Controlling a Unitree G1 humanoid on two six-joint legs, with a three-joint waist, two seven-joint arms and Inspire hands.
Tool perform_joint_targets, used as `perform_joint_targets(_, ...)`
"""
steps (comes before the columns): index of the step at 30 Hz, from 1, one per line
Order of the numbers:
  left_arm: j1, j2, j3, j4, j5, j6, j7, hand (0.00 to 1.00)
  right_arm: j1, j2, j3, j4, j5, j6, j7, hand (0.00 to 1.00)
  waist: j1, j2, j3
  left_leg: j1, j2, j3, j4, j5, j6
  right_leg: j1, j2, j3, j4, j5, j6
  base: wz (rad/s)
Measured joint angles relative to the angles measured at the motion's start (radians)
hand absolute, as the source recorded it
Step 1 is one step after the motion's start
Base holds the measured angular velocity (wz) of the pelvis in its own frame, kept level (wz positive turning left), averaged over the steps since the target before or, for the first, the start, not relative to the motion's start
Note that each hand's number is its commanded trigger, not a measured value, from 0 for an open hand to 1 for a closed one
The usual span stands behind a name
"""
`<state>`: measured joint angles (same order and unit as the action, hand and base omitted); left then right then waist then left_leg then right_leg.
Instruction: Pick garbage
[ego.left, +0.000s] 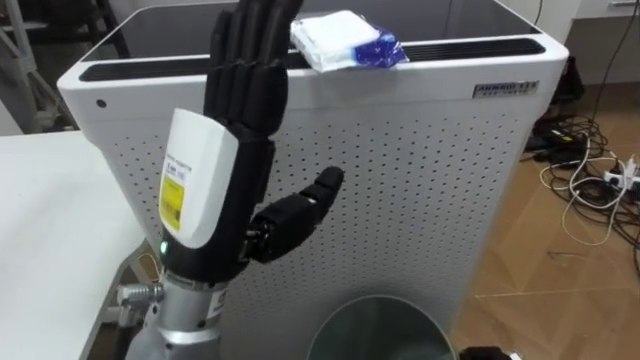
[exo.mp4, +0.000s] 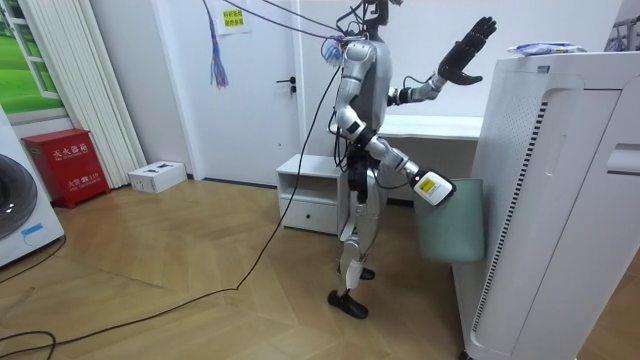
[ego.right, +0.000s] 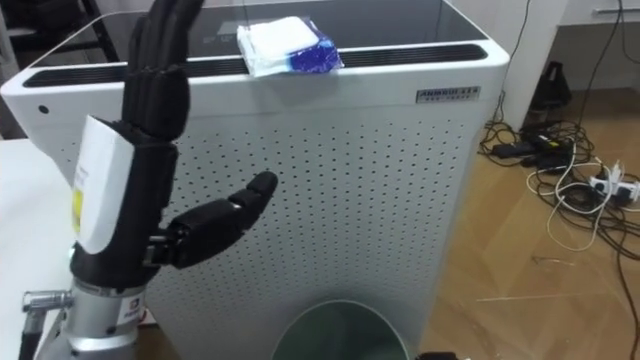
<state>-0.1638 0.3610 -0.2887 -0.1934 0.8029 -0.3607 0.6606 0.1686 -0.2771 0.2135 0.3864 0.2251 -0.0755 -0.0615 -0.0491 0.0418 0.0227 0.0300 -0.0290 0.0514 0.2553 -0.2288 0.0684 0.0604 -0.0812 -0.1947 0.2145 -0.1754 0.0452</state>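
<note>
The garbage is a white and blue packet (ego.left: 345, 42) (ego.right: 288, 45) lying on top of a tall white perforated appliance (ego.left: 400, 180), near its front edge. My left hand (ego.left: 235, 110) (ego.right: 150, 130) is raised upright in front of the appliance, open with fingers straight and thumb out. Its fingertips reach the top edge just left of the packet without touching it. In the room view this hand (exo.mp4: 468, 50) is up beside the appliance's top. My right hand (exo.mp4: 430, 187) is low at the rim of a grey-green bin (exo.mp4: 450, 215) (ego.left: 380, 325), its fingers hidden.
I stand facing the appliance (exo.mp4: 560, 190), with a white table (ego.left: 50, 220) to my left. Cables and a power strip (ego.left: 590, 180) lie on the wooden floor to the right. A low white cabinet (exo.mp4: 310, 195) stands behind me.
</note>
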Motion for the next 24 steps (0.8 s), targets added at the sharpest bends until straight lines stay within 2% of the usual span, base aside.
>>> perform_joint_targets(3, 0.000, 0.004, 0.000, 0.001, 0.017, 0.024, -0.004, 0.00, -0.001, 0.000, 0.000, 0.000, 0.000, 0.000, 0.000, 1.00, -0.001, 0.011, 0.0057, -0.002, 0.000, 0.000, -0.002, 0.000, 0.000, 0.002, 0.001, -0.001, -0.002, 0.000, 0.000, 0.00)
perform_joint_targets(8, -0.020, 0.005, 0.000, 0.001, 0.036, 0.059, -0.020, 0.00, -0.002, -0.006, -0.001, 0.000, -0.001, 0.001, 0.022, 1.00, -0.003, 0.019, 0.0019, -0.003, 0.001, -0.001, -0.010, 0.000, 0.000, 0.001, 0.002, -0.001, -0.008, 0.000, 0.000, 0.00)
perform_joint_targets(15, -0.058, 0.008, -0.001, 0.005, 0.045, 0.113, -0.042, 0.00, -0.007, -0.007, 0.000, 0.000, -0.002, 0.006, 0.031, 1.00, -0.004, 0.026, 0.0012, -0.002, 0.000, 0.000, -0.006, 0.000, 0.000, 0.000, 0.001, 0.003, -0.013, 0.000, 0.000, 0.00)
perform_joint_targets(19, -0.059, 0.024, -0.001, 0.005, 0.064, 0.132, -0.053, 0.00, -0.007, -0.019, 0.001, 0.000, -0.004, 0.007, 0.035, 1.00, -0.004, 0.046, 0.0015, -0.003, 0.000, 0.001, -0.006, 0.000, 0.000, 0.000, 0.001, 0.003, -0.012, 0.000, 0.000, 0.00)
perform_joint_targets(21, -0.059, 0.032, -0.001, 0.005, 0.064, 0.140, -0.064, 0.00, -0.007, -0.025, 0.001, 0.000, -0.004, 0.009, 0.040, 1.00, -0.004, 0.056, -0.0007, -0.003, 0.000, 0.001, -0.006, 0.000, 0.000, -0.001, 0.001, 0.003, -0.011, 0.000, 0.000, 0.00)
perform_joint_targets(24, -0.059, 0.043, -0.002, 0.005, 0.064, 0.147, -0.069, 0.00, -0.007, -0.030, 0.002, 0.000, -0.004, 0.012, 0.050, 1.00, -0.004, 0.068, -0.0089, -0.002, 0.000, 0.001, -0.006, 0.000, 0.000, -0.001, 0.001, 0.004, -0.009, 0.000, 0.000, 0.00)
